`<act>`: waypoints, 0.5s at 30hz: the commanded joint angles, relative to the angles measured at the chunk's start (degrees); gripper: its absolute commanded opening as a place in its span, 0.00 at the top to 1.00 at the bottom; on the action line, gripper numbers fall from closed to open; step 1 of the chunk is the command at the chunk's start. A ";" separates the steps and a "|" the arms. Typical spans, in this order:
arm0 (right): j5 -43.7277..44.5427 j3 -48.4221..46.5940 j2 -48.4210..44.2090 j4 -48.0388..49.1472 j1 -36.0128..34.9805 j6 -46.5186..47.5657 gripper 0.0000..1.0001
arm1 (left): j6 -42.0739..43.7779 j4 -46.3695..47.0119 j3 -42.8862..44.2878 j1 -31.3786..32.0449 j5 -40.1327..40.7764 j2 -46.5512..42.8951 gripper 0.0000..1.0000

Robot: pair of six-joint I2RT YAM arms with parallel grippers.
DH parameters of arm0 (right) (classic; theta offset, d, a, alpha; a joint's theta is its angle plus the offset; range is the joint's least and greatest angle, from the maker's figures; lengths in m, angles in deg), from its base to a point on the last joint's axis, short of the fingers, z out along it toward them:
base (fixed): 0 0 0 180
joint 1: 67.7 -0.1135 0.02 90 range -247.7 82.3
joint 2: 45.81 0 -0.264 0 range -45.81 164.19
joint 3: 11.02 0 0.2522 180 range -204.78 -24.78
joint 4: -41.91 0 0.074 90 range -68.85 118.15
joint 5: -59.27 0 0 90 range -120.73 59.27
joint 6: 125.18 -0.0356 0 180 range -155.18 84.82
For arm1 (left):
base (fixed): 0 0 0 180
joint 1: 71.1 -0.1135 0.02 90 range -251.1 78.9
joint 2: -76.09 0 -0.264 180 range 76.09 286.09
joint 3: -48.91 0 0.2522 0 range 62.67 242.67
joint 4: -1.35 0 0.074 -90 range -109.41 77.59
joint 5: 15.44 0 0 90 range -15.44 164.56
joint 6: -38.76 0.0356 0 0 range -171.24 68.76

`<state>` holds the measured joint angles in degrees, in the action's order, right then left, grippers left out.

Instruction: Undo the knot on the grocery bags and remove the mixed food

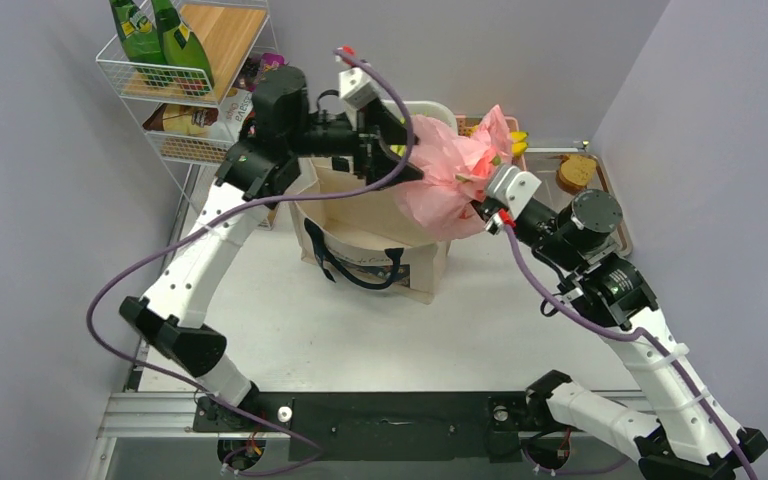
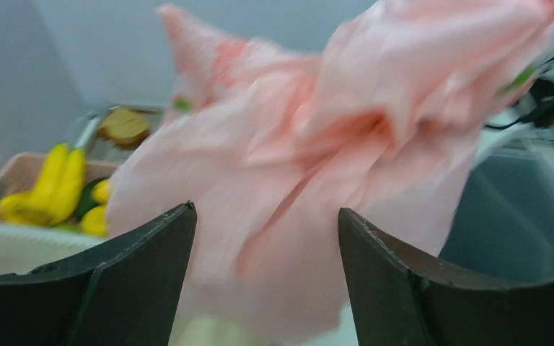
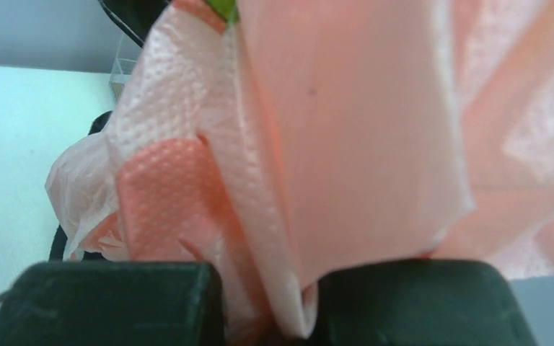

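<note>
Right jaws are clamped on a fold of the pink plastic bag (image 3: 346, 144), hung between them and the open left jaws; its light, slippery film is judged best pinched where bunched.

pink bag (image 2: 317, 166) blurred, knot hidden in folds, bananas (image 2: 50, 191) out of focus

Crumpled pink plastic bag (image 1: 445, 185) hangs raised over the right rim of the upright, open beige tote (image 1: 355, 205).
</note>
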<state>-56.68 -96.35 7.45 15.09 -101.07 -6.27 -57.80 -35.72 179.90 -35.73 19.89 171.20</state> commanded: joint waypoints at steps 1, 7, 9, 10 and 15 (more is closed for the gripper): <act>0.03 -1.80 -1.34 3.06 4.25 -13.16 1.00 | 11.36 5.95 -10.52 -9.01 5.38 -12.26 0.29; 0.82 -7.22 5.14 3.49 9.26 -33.71 1.00 | 36.46 29.95 -37.54 1.61 26.78 -28.15 0.28; 0.23 -7.99 6.57 4.56 9.41 -39.23 1.00 | 43.71 33.55 -40.22 8.13 33.37 -28.40 0.28; -0.38 -8.07 6.94 5.55 9.52 -40.79 1.00 | 47.58 36.02 -41.40 11.98 37.53 -27.79 0.28; -6.65 -9.55 9.80 8.23 10.74 -53.81 1.00 | 56.00 44.51 -42.23 19.46 46.16 -23.14 0.27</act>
<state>-57.73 -102.60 15.86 18.08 -91.34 -45.35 -14.13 -3.17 137.87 -19.42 53.22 144.34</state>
